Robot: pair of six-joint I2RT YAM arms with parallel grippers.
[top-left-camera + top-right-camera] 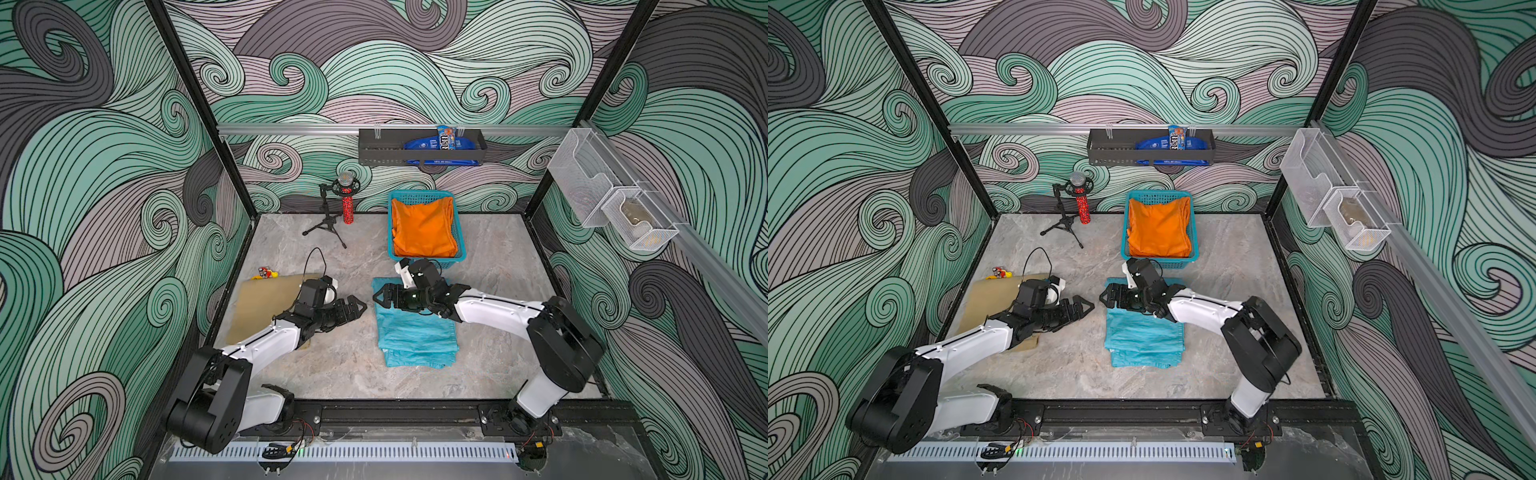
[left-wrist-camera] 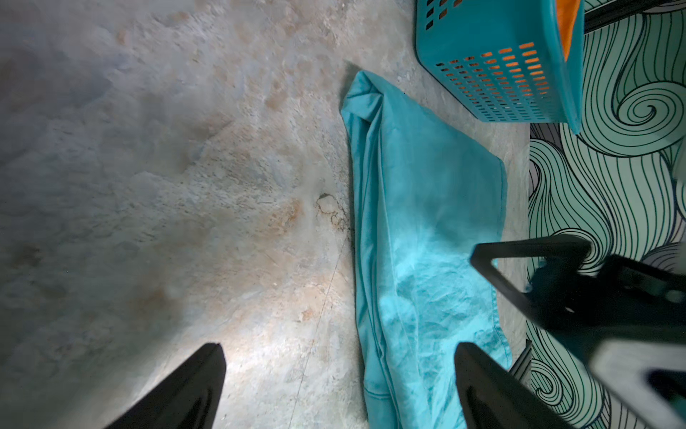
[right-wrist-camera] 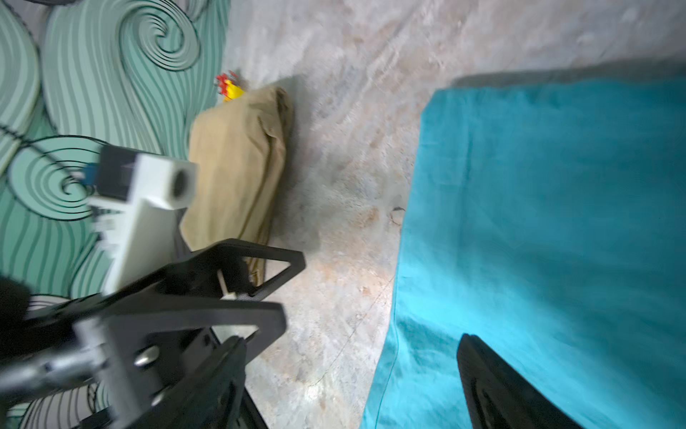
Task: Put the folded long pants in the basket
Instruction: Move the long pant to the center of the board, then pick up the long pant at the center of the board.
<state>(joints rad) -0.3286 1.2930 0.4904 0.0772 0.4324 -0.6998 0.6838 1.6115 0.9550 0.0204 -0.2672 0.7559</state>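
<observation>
both jaws wide open, empty, right gripper (image 1: 380, 298) prob. just over turquoise pants (image 1: 415, 332), orange pants (image 1: 424, 228) in basket (image 1: 428, 259)

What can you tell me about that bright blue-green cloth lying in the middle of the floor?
The turquoise pants are a soft, slightly wrinkled woven cloth folded into a flat layered rectangle, lower layers peeking out at the near end. They lie on the marbled table, just in front of the teal basket, apart from it. The right gripper is over their far left edge, fingers spread; whether it touches the cloth is unclear. The left gripper is beside them, open, not touching.
</observation>
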